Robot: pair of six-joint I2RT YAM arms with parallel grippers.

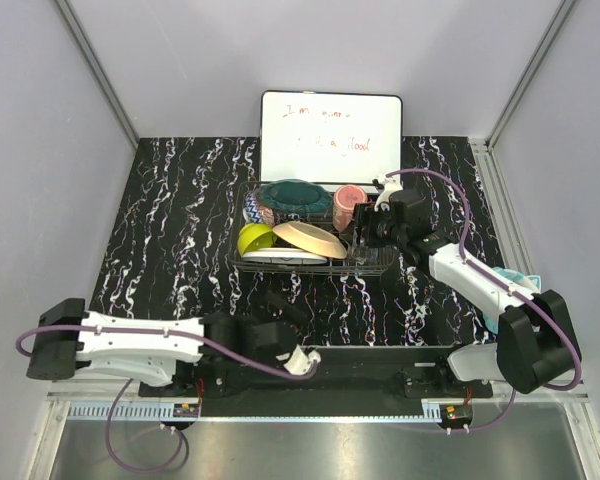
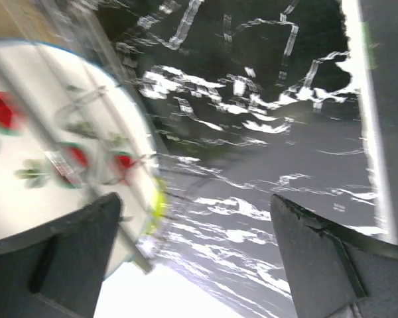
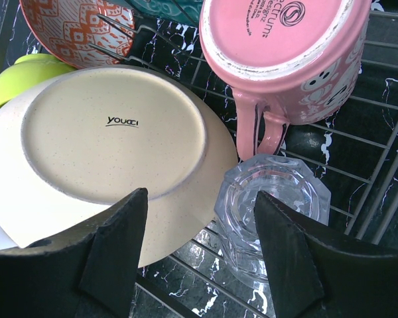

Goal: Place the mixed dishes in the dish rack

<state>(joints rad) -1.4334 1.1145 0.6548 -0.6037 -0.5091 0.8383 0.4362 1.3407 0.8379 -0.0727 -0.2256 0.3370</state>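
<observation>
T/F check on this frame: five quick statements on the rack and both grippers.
1. The pink mug is in the dish rack, base toward the right wrist camera. True.
2. The right gripper is shut on the glass. False: it is open above the glass, holding nothing.
3. The peach plate shows its underside. True.
4. The whiteboard sits between the rack and the arms. False: it is beyond the rack, on the far side.
5. The left gripper holds a bowl. False: it is open and empty.
</observation>
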